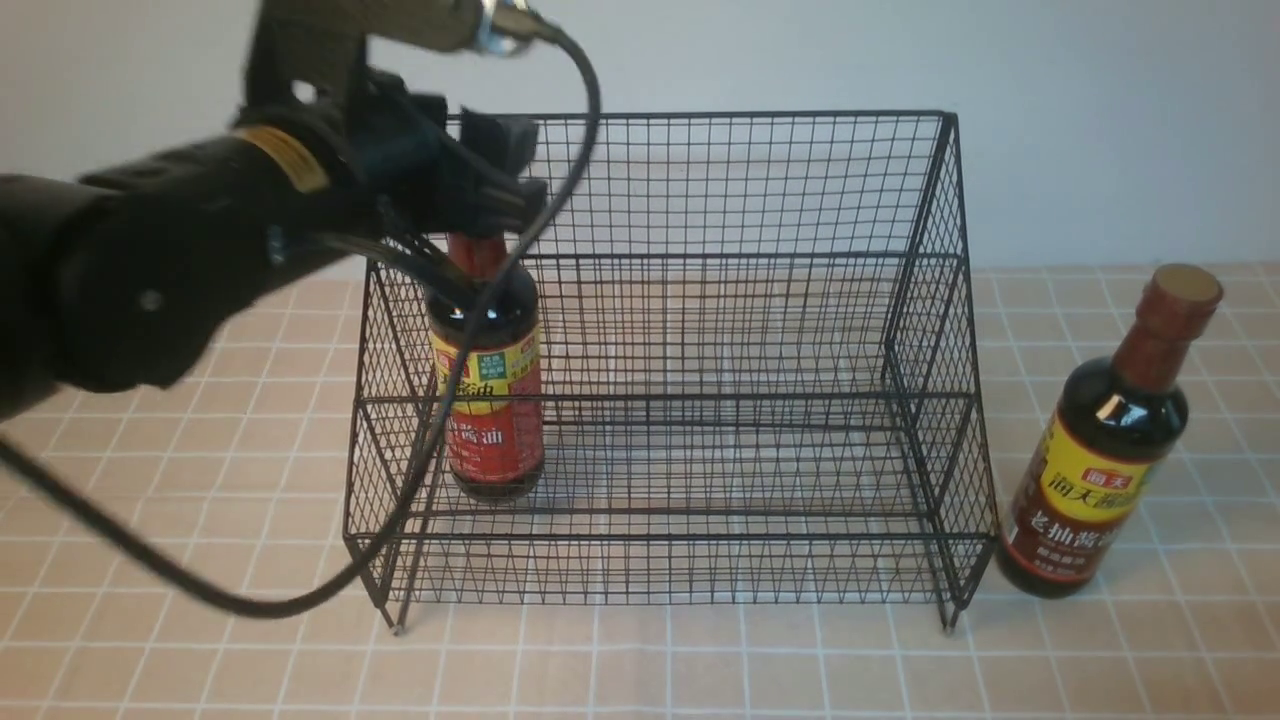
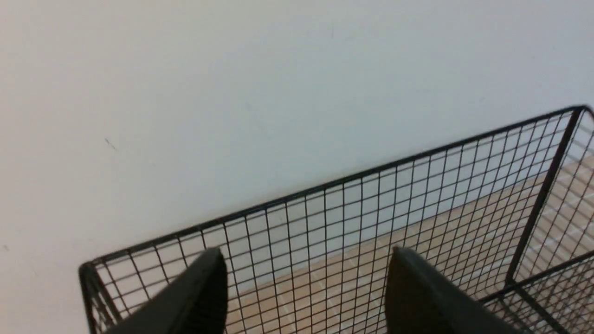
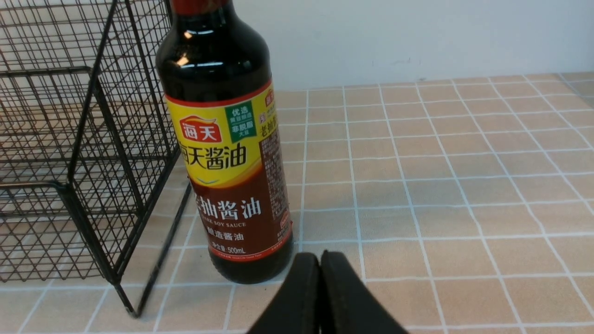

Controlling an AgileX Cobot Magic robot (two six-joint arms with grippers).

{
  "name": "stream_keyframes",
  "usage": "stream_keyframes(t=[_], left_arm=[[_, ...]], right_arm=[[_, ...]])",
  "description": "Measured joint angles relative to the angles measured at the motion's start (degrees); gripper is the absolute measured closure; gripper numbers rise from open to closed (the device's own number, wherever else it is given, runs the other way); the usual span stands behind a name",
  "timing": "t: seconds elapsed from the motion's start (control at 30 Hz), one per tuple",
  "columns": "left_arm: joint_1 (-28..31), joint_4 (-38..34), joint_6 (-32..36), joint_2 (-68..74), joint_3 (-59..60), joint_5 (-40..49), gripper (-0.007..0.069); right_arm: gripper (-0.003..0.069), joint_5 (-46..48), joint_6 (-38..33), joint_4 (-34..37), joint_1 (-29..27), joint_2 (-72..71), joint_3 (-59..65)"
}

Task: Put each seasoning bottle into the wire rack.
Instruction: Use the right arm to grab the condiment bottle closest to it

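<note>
red-label bottle [image 1: 487,400] is standing upright inside the rack [image 1: 930,330] at its left end, so that one looks basically placed. left fingers [image 2: 199,297] are spread wide right over its neck with nothing between them, not gripping anything. I'd lift straight up so neither finger clips the cap and tips it, and watch the cable [image 1: 260,606] draped across the rack front. brown-label bottle [image 1: 1100,460] sits on the desk [image 1: 200,650] just beside the rack's right side, with the right fingers [image 3: 301,297] pressed shut and empty near its base, so that's probably next
</note>
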Motion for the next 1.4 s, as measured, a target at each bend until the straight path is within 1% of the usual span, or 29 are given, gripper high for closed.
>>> stream_keyframes(t=[0.1,0.2,0.27,0.33,0.37,0.47,0.5,0.63,0.8,1.03,1.13,1.23,1.4], left_arm=[[0.0,0.0,0.0,-3.6,0.0,2.8,0.0217],[0.0,0.0,0.0,-8.4,0.0,10.3,0.0281],[0.0,0.1,0.0,-11.4,0.0,14.6,0.0348],[0.0,0.1,0.0,-15.8,0.0,21.7,0.0470],[0.0,0.1,0.0,-18.8,0.1,24.5,0.0548],[0.0,0.1,-0.4,-23.2,0.6,27.4,0.0604],[0.0,0.1,-1.6,-26.4,1.4,28.4,0.0621],[0.0,0.1,-5.4,-35.1,5.4,29.6,0.0631],[0.0,0.1,-6.7,-41.4,9.1,30.1,0.0631],[0.0,0.1,-7.0,-44.1,9.7,31.7,0.0631],[0.0,0.5,-7.1,-44.6,9.7,34.1,0.0631],[0.0,2.6,-7.1,-45.2,9.8,37.9,0.0631],[0.5,4.4,-7.1,-47.6,12.3,38.9,0.0631]], right_arm=[[0.0673,0.0,0.0,0.0,0.0,0.0,0.0],[0.0673,0.0,0.0,0.0,0.0,0.0,0.0],[0.0673,0.0,0.0,0.0,0.0,0.0,0.0],[0.0673,0.0,0.0,0.0,0.0,0.0,0.0],[0.0673,0.0,0.0,0.0,0.0,0.0,0.0],[0.0673,0.0,0.0,0.0,0.0,0.0,0.0],[0.0673,0.0,0.0,0.0,0.0,0.0,0.0],[0.0673,0.0,0.0,0.0,0.0,0.0,0.0],[0.0673,0.0,0.0,0.0,0.0,0.0,0.0],[0.0673,0.0,0.0,0.0,0.0,0.0,0.0],[0.0673,0.0,0.0,0.0,0.0,0.0,0.0],[0.0673,0.0,0.0,0.0,0.0,0.0,0.0],[0.0673,0.0,0.0,0.0,0.0,0.0,0.0]])
